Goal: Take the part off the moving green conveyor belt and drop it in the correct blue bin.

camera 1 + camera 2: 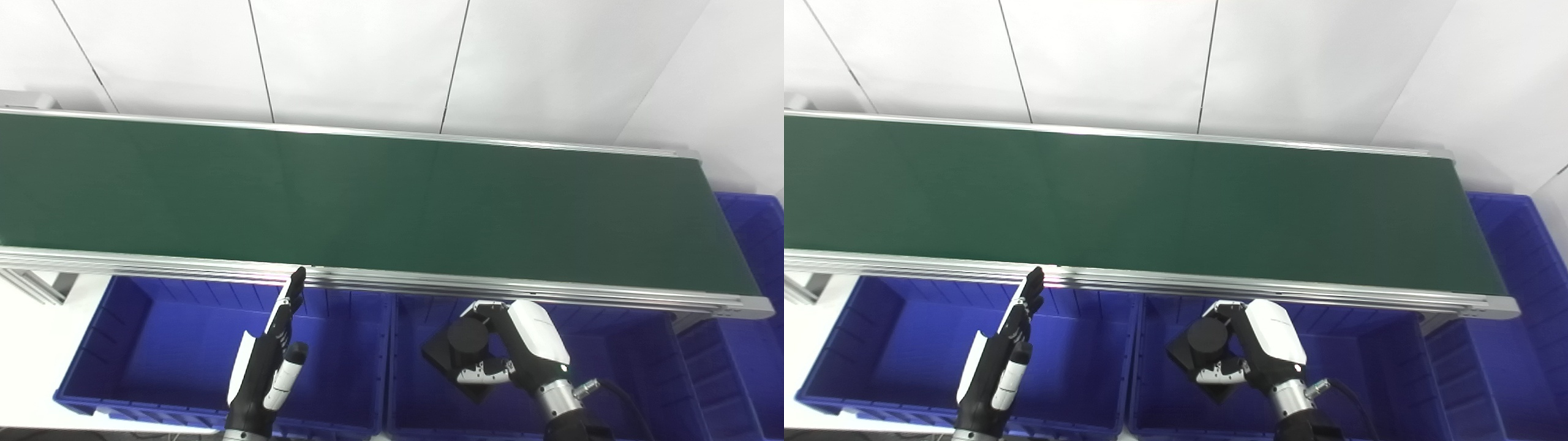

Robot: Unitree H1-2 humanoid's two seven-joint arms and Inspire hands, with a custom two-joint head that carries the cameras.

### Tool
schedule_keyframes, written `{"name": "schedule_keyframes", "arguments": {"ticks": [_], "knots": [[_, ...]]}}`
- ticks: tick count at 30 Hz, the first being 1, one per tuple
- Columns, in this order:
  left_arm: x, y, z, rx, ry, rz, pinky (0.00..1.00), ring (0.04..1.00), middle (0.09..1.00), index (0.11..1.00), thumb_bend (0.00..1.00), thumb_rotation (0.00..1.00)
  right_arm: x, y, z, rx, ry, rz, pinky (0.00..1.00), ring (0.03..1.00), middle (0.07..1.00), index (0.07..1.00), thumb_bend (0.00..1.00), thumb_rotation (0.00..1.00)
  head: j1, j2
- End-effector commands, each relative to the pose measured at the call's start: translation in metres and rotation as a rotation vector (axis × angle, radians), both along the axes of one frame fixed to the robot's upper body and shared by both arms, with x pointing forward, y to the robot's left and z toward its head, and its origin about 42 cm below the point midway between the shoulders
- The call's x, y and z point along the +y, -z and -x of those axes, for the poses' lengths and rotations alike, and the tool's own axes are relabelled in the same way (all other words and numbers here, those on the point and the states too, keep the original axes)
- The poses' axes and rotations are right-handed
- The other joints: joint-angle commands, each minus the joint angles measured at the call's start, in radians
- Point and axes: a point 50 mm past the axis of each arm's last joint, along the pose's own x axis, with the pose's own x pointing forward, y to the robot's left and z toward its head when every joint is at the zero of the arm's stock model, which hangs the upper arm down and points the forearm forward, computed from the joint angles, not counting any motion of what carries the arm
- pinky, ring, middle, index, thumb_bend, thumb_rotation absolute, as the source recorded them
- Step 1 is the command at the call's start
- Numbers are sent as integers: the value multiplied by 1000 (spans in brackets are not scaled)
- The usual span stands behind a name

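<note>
The black part, a flat dark plate with a round cylinder standing on it, is in the right hand, which holds it from the right side with the fingers curled around its far side and the thumb at its near side. The part hangs above the inside of the middle blue bin, just below the near rail of the conveyor, and I cannot tell if it touches the bin floor. The white back of this hand faces up, and its arm comes in from the bottom edge at the right. To the left, the left hand holds nothing; its fingers are stretched out straight and lie close side by side, pointing up toward the belt, with the tips just at the near metal rail, and the thumb stands a little apart. This hand is over the left blue bin, which sits beside the middle one, their walls touching. A third blue bin stands at the right end of the conveyor. The green conveyor belt runs across the whole view behind the bins, with nothing lying on its surface, framed by silver rails. Behind it there is a white panelled wall.
</note>
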Motion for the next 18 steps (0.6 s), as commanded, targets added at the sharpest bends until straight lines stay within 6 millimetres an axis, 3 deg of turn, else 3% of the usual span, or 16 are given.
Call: {"name": "schedule_keyframes", "arguments": {"ticks": [1, 2, 5, 7, 12, 16, 18], "knots": [[-2, -11, -4, -69, 9, 22, 997, 995, 993, 967, 605, 1000, 1, -5, -6, -23, -16, 55, 733, 681, 520, 467, 521, 1, -3, -2], [-2, -10, -5, -68, 9, 20, 995, 995, 992, 967, 609, 1000, 2, -5, -6, -14, -23, 77, 781, 715, 623, 486, 512, 99, -3, -2], [-1, -10, -5, -69, 8, 14, 991, 994, 992, 965, 610, 1000, 6, -8, -6, 33, -39, 143, 850, 767, 704, 496, 506, 155, -6, -3], [-1, -10, -5, -70, 9, 14, 988, 993, 989, 963, 606, 1000, 8, -10, -5, 68, -46, 179, 921, 825, 767, 701, 576, 460, -6, -4], [1, -10, -4, -70, 15, 9, 996, 1000, 998, 969, 611, 1000, 13, -16, 1, 83, -58, 237, 997, 927, 895, 861, 618, 739, -9, -7], [3, -11, -3, -69, 15, 7, 994, 1000, 999, 968, 617, 1000, 14, -20, 8, 57, -54, 217, 1000, 972, 961, 925, 569, 862, -14, -8], [3, -11, -3, -69, 15, 7, 990, 999, 999, 970, 610, 1000, 14, -23, 13, 24, -37, 190, 1000, 988, 988, 960, 569, 873, -17, -10]]}}
